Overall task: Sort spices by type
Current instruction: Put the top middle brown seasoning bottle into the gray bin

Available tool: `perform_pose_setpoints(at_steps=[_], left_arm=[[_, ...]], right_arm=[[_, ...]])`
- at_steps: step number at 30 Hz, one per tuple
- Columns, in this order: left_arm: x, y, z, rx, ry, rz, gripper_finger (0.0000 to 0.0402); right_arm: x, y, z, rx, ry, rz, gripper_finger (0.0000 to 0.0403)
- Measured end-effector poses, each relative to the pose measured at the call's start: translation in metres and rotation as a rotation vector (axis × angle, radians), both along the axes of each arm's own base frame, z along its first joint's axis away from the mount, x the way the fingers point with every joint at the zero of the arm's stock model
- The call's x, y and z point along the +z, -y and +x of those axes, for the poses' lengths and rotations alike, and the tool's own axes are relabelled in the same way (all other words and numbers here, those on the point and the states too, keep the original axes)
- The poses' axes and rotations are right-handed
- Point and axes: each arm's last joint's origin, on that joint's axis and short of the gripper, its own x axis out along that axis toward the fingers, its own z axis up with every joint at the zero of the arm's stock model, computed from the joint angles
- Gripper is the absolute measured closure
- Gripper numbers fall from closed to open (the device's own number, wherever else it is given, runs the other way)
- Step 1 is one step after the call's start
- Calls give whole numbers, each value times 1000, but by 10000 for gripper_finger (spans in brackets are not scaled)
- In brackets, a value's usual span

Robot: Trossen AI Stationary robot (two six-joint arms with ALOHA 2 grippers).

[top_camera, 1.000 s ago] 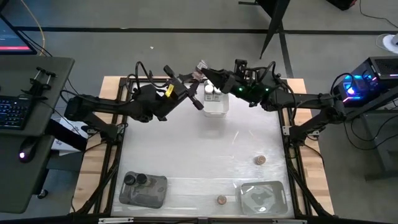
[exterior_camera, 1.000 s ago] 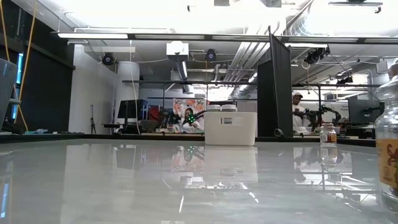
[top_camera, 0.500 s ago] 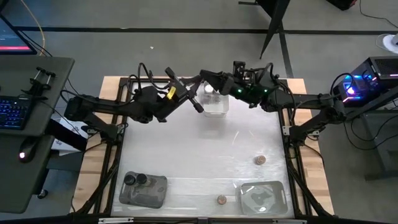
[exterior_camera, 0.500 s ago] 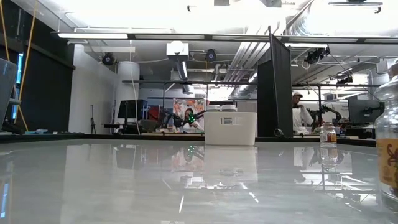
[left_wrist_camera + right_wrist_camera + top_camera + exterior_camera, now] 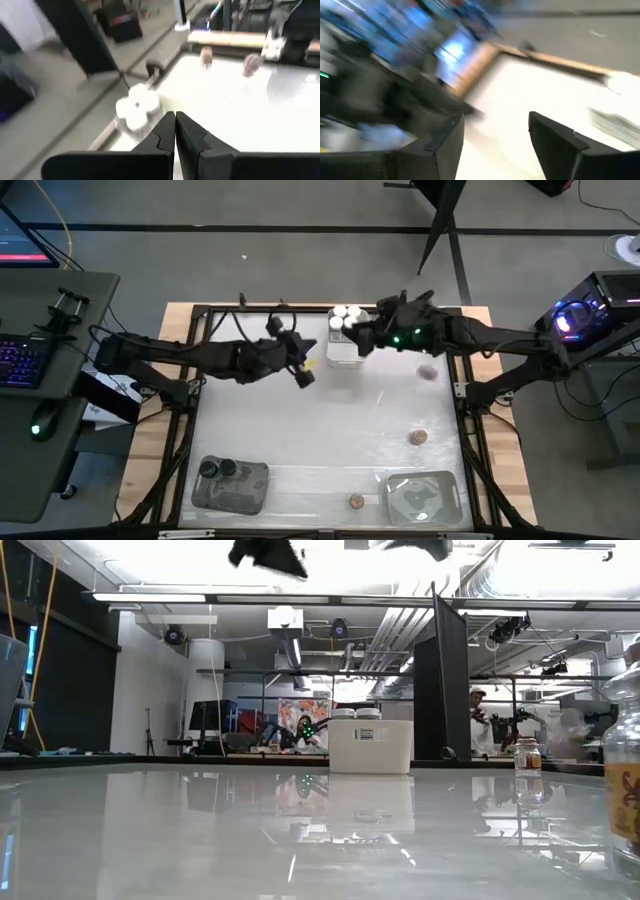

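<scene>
White-topped jars [image 5: 343,316] stood clustered in a white tray [image 5: 344,346] at the far middle of the counter [image 5: 300,440] in the high view, with the left gripper [image 5: 304,376] just to that tray's left and the right gripper [image 5: 356,340] at its right edge. Two black-topped jars [image 5: 218,469] sat in a clear tray [image 5: 232,486] at the near left, another clear tray [image 5: 424,497] lay at the near right, one brown-topped jar [image 5: 355,501] stood between those two trays, and a second brown-topped jar [image 5: 417,437] stood alone on the right side of the counter. From the low view, the white tray [image 5: 370,746] rose at the far middle with white tops [image 5: 356,713] showing over its rim, a small jar [image 5: 527,755] stood far off to the right, and a large blurred jar [image 5: 626,780] filled the right edge. The left wrist view showed the left gripper [image 5: 174,131] with its fingers [image 5: 162,134] pressed together on nothing, the white-topped jars [image 5: 137,104] ahead of it, and two brown-topped jars [image 5: 206,54] farther off. Through the right wrist view, the right gripper [image 5: 496,135] had its fingers [image 5: 449,140] spread wide and empty; everything beyond was blurred.
</scene>
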Motion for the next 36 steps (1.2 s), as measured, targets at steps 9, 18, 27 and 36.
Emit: perform_pose_setpoints(at_steps=[9, 18, 27, 36], left_arm=[[-42, 13, -23, 23, 122, -164, 401], [-33, 16, -28, -61, 160, -216, 401], [-31, 16, -29, -75, 190, -272, 401], [-31, 16, -29, -55, 224, -337, 396]], right_arm=[[-59, -21, -37, -110, -531, 134, 315], [-122, -17, -61, -232, -713, 279, 364], [-125, 18, -80, -260, -853, 265, 291], [-149, 80, -93, -176, -1065, 257, 169]])
